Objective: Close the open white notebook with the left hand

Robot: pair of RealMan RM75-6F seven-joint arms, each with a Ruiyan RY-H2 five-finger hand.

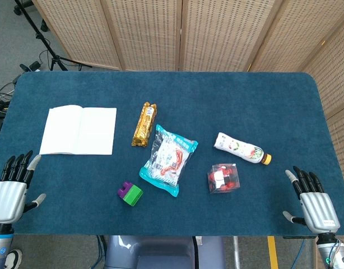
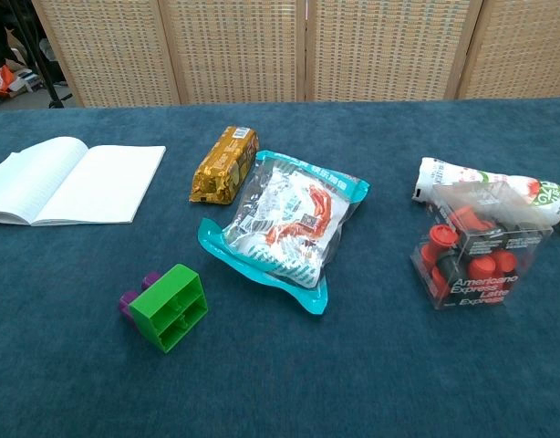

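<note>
Lying flat near the table's left edge, the open white paper notebook (image 1: 78, 130) looked light and floppy, best lifted by one outer page edge with the empty, spread-fingered left hand (image 1: 11, 190).

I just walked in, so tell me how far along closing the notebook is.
Nothing looks done yet. The notebook lies open and flat, both pages showing. The left hand is empty, fingers apart, at the table's near edge just short of the notebook, not touching it. The right hand sits idle at the other corner. Left to do: reach, fold one side over, let go.
</note>
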